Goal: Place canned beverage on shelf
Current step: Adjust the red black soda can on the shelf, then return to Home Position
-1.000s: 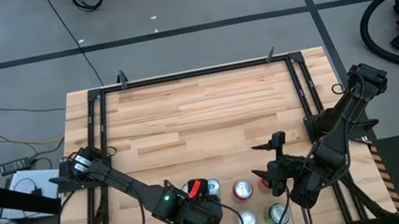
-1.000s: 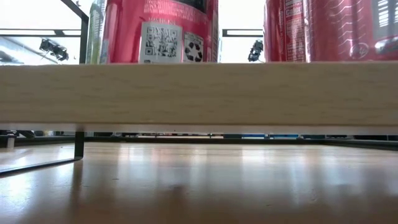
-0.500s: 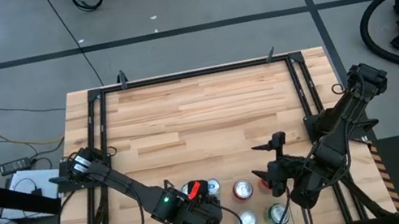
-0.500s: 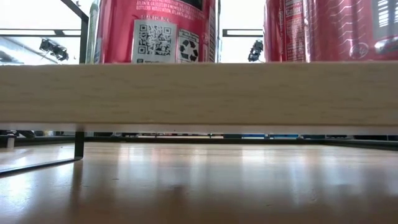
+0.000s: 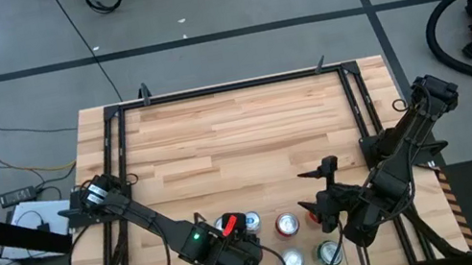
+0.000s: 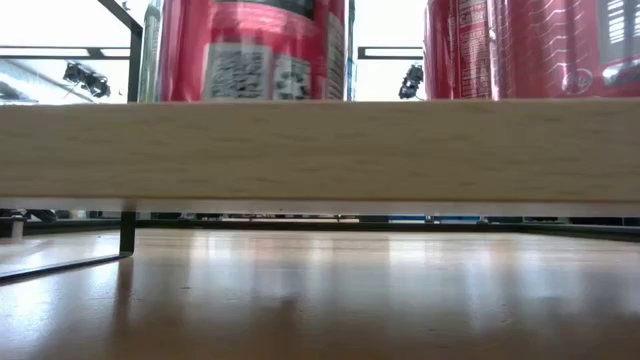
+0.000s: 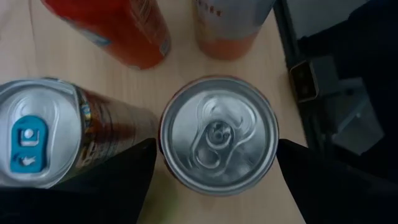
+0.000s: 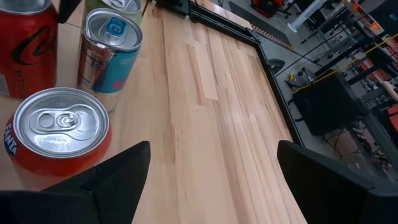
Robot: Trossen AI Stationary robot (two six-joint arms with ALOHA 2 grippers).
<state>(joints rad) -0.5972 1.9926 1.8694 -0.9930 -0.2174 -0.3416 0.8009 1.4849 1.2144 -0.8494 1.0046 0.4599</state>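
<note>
Left wrist view looks straight down on a silver-topped can point(image 7: 219, 134) standing on the shelf's wood floor point(image 7: 25, 50) beside other cans, with the left gripper point(image 7: 214, 177) open around it, fingers not squeezing, so it stands alone.

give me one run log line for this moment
left gripper: open, straddling silver-topped can on shelf | right gripper: open, waiting by red can

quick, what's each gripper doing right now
left gripper: open, fingers either side of a silver-topped can, not clamped on it.
right gripper: open, holding nothing, beside the cans.
</note>
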